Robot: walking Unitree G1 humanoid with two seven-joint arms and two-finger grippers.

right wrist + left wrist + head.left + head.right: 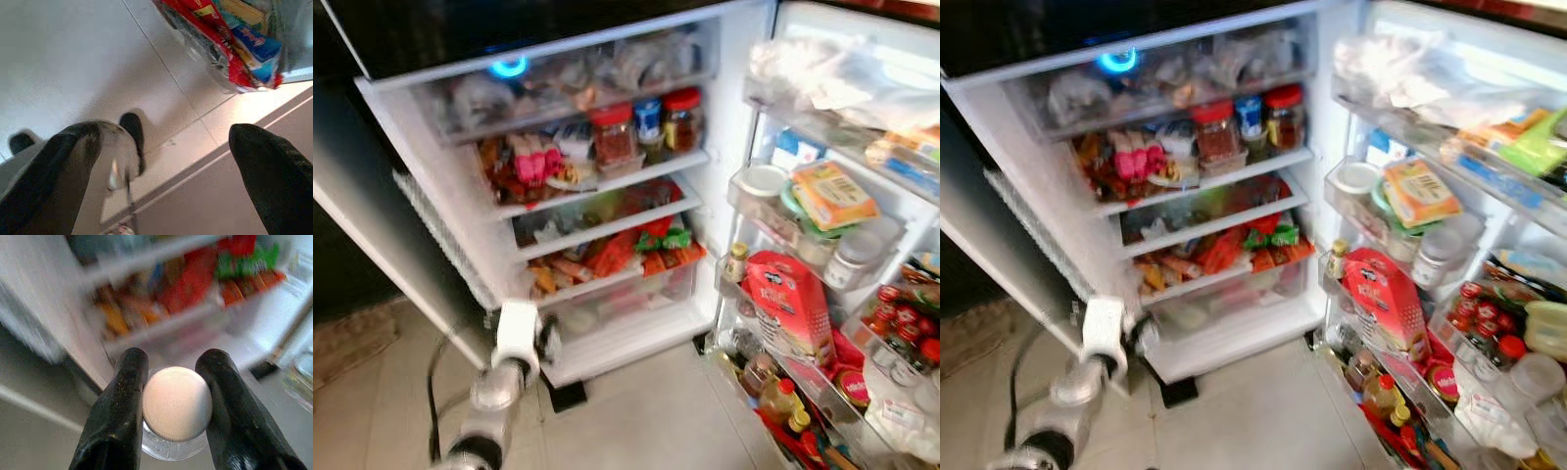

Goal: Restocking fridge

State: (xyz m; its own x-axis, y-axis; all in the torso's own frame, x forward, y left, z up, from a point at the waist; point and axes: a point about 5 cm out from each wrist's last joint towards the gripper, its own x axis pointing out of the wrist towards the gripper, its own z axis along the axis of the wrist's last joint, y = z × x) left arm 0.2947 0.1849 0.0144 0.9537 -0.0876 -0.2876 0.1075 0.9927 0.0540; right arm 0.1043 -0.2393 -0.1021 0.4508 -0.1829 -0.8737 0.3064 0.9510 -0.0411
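Silver left arm [494, 392], white wrist block, black cable alongside; long black glossy jaws.

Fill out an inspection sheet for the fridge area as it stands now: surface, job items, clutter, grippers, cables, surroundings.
Surface: pale tiled floor in front of the open fridge.
Job's things: clear bottle with a white cap, held low by the fridge's bottom drawer.
Clutter: shelves packed; red-lidded jars on an upper shelf, red and orange packets lower down. Door racks crowded too: red bag, white tub, small red-capped bottles.
Grippers: left gripper shut on the bottle's cap; right gripper open over the floor, holding nothing.
Cables: a dark cable loops beside the left arm.
Surroundings: a mat's edge on the floor to the left.
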